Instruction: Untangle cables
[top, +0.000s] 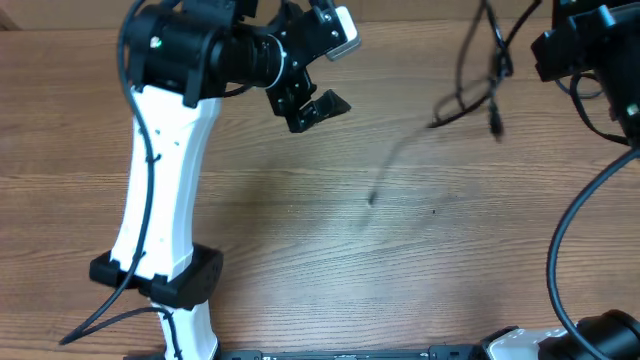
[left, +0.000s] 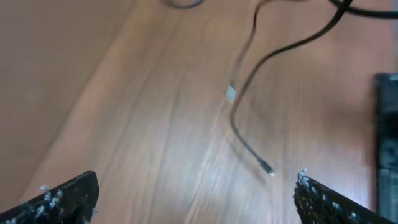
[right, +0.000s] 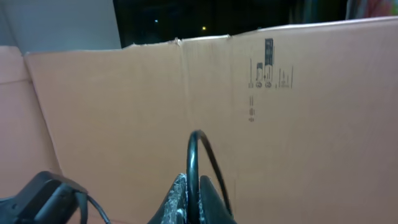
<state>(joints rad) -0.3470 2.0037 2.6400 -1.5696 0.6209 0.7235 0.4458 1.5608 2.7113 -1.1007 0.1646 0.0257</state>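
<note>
well, table (top: 300, 250): pale wood grain, filling the overhead view under both my arms.
cardboard wall (right: 124, 112): brown sheet standing across my right wrist view, with small black printed marks near its upper right.
left arm (top: 160, 200): white shell with black joints, running up the left side of the overhead view, its head turned toward the table's middle.
right arm (top: 590, 50): black, in the top right corner overhead, partly cut off by the frame.
arm wiring (top: 560, 230): thick black lead curving down the right side, far heavier than the cords i work on.
left claw (left: 196, 186): my fingers spread wide apart, one at each lower corner of the left wrist view, with nothing between them but bare wood below.
right claw (right: 194, 194): my fingers pressed together, pinching a loop of thin black cord that arches up out of the tips.
cables (top: 478, 80): thin black bundle dangling from my right claw near the table's top right, its loops blurred, one small plug hanging at the lower edge.
trailing strand (left: 249, 74): one cord curving from the bundle toward the table's middle. i cannot tell whether it lies on the wood or hangs just above it.
plug end (left: 267, 169): small tip finishing that strand, apart from my left fingers.
silver piece (left: 231, 93): pale speck beside the strand, too blurred to say which cord it belongs to.
</note>
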